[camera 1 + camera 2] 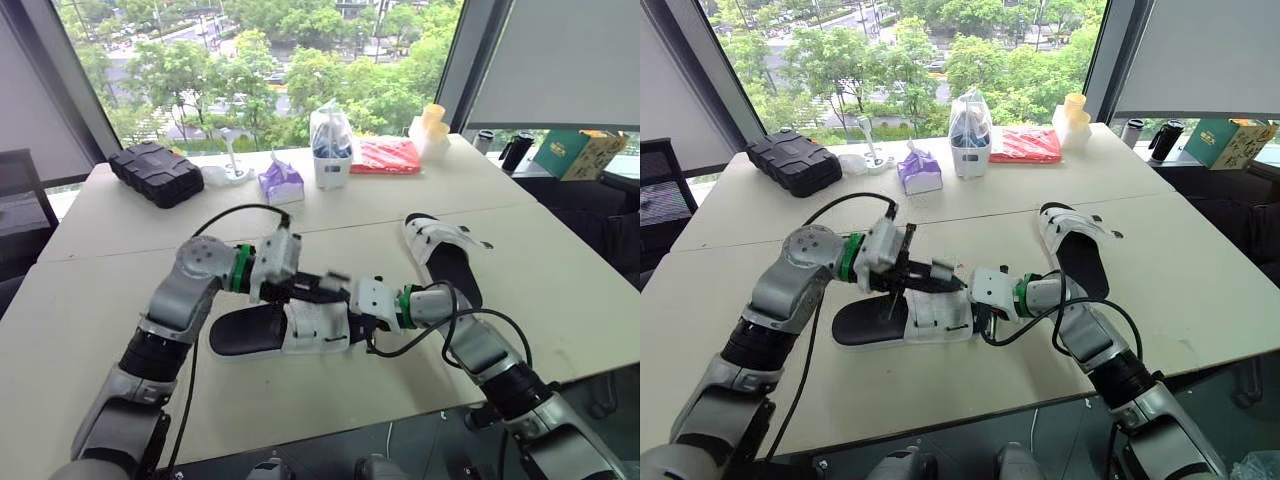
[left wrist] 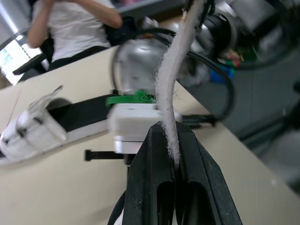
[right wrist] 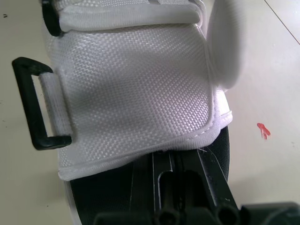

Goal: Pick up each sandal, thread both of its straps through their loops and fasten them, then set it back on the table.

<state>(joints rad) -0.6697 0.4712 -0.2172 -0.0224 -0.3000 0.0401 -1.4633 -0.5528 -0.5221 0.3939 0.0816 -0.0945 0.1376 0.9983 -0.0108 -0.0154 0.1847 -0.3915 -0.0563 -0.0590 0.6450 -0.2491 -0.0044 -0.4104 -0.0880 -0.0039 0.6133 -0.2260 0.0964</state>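
Note:
A white-strapped sandal with a black sole (image 1: pixel 255 332) lies near the table's front, between my two arms. My left gripper (image 1: pixel 333 285) hovers just above it, shut on one white strap (image 2: pixel 169 89) that runs up out of the fingers (image 2: pixel 154 164). My right gripper (image 1: pixel 352 322) reaches in from the right and is shut with its tips under the edge of this sandal's white upper (image 3: pixel 136 93). A black loop (image 3: pixel 32 104) hangs empty at the side of that upper. The second sandal (image 1: pixel 446 256) rests flat on the table to the right, untouched.
Along the back of the table stand a black case (image 1: pixel 157 172), a purple tissue pack (image 1: pixel 281 182), a white container with a bag (image 1: pixel 331 150), a red packet (image 1: pixel 387 155) and yellow cups (image 1: pixel 432 128). A person (image 2: pixel 75 28) sits to the side of the table. The table's front edge (image 1: pixel 330 425) runs close below the sandal.

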